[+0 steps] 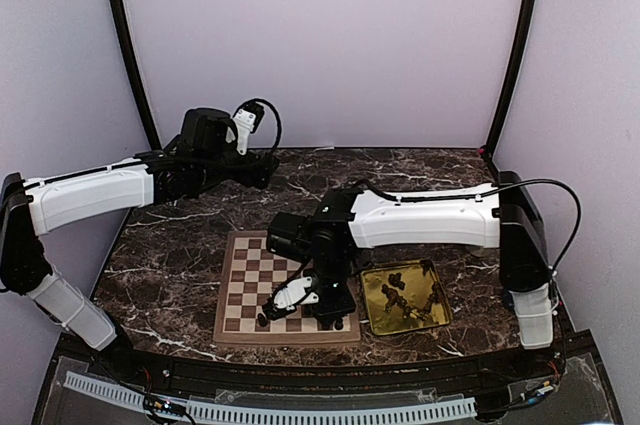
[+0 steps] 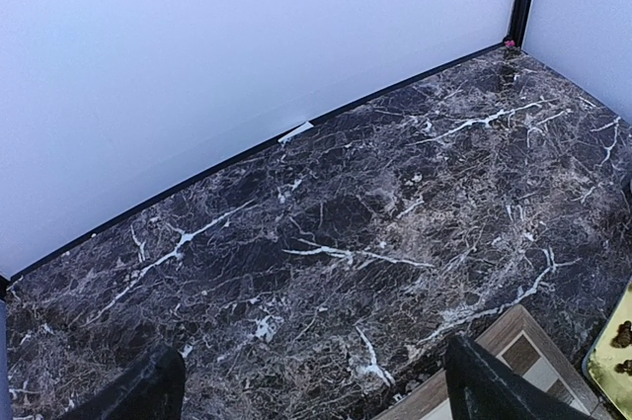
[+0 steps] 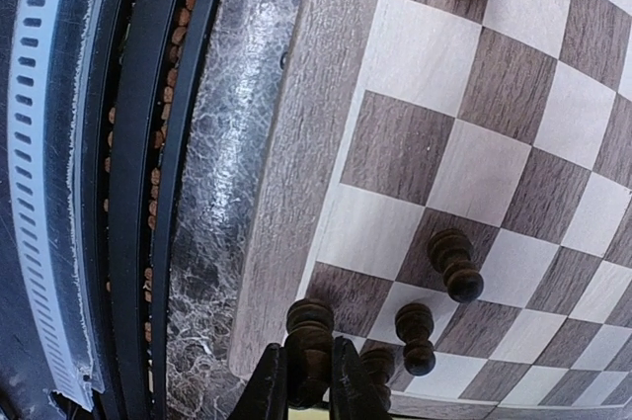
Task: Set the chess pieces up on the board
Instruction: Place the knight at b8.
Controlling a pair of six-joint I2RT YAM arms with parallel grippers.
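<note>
I see the right claw [image 3: 309, 361] pinched nearly shut on a dark chess piece [image 3: 310, 326], at the board's [image 3: 286, 173] near edge. The left claw [image 2: 314, 380] gapes wide, empty.

No legible text — no labels, no numbers.

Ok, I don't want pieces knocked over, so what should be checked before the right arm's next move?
1. Right claw shut on a chess piece: ok.
2. Claw over the board, near its edge: ok.
3. Square under the held piece free: cannot tell, the claw hides it.
4. Room around the claw: not ok, another piece is close beside one finger.
5. Left claw open, over the table, off the board: ok.
6. Pieces left in the tray: ok.
</note>
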